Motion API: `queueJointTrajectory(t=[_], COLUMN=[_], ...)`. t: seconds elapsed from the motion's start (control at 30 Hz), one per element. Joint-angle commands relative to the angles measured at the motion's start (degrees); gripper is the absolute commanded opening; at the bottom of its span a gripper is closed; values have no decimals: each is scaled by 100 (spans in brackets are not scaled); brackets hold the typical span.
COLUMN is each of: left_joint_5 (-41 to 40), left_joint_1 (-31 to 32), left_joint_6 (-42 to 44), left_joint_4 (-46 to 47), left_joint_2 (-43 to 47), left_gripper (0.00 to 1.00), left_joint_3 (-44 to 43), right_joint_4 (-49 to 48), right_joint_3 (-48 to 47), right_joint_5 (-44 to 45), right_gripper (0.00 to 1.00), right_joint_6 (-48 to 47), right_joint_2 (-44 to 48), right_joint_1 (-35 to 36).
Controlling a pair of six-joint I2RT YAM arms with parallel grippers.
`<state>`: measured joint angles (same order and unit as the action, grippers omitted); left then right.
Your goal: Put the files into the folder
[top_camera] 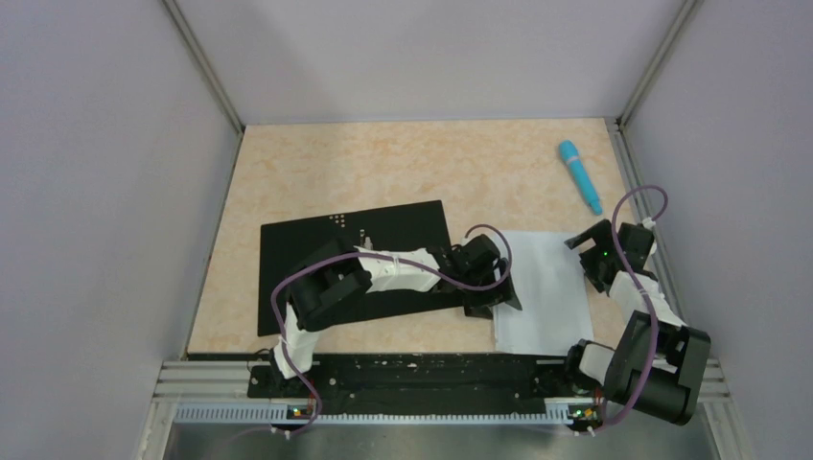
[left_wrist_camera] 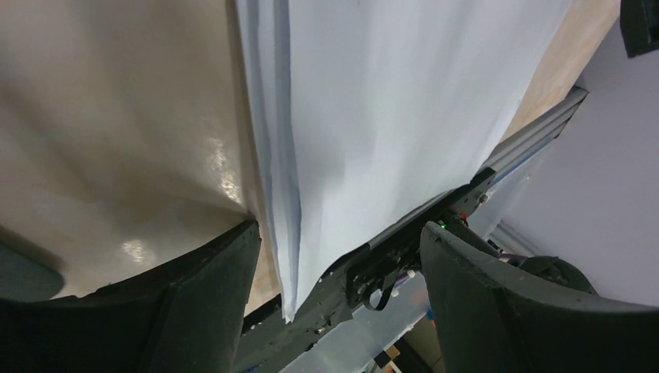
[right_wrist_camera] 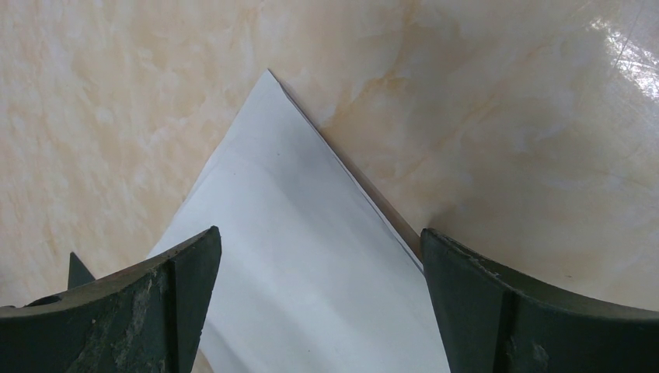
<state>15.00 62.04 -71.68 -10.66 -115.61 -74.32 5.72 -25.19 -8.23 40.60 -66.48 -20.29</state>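
The files [top_camera: 548, 292] lie flat on the table [top_camera: 383, 163], near its front edge and to the right of the folder [top_camera: 403, 230], which lies open with its black inside up. The left gripper [top_camera: 494, 292] stands low at the left edge of the sheets, its jaws wide, with the paper edge between them but not pinched. The right gripper [top_camera: 587, 241] is also wide open, over the far right corner of the sheets. A blue microphone [top_camera: 580, 175] lies well apart, at the far right.

Small marks [top_camera: 342, 221] on the folder [top_camera: 403, 240] are unreadable.
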Motion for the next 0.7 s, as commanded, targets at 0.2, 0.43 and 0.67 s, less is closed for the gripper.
queueJointTrajectory(t=[0.2,0.43,0.67], left_joint_5=[-375,-506,-1025], left_joint_1=[475,511,355], left_joint_6=[-689,-1052,-1254], left_joint_4=[88,691,723], left_joint_2=[-22,-105,-125], left_gripper=[80,71,67], left_joint_3=[745,899,971], right_joint_4=[878,973,893], right_joint_3=[195,200,240], right_joint_5=[37,-56,-301], right_gripper=[99,99,99], right_joint_6=[-106,-241,-357], right_joint_2=[-157,-114,-214], right_joint_1=[56,54,55])
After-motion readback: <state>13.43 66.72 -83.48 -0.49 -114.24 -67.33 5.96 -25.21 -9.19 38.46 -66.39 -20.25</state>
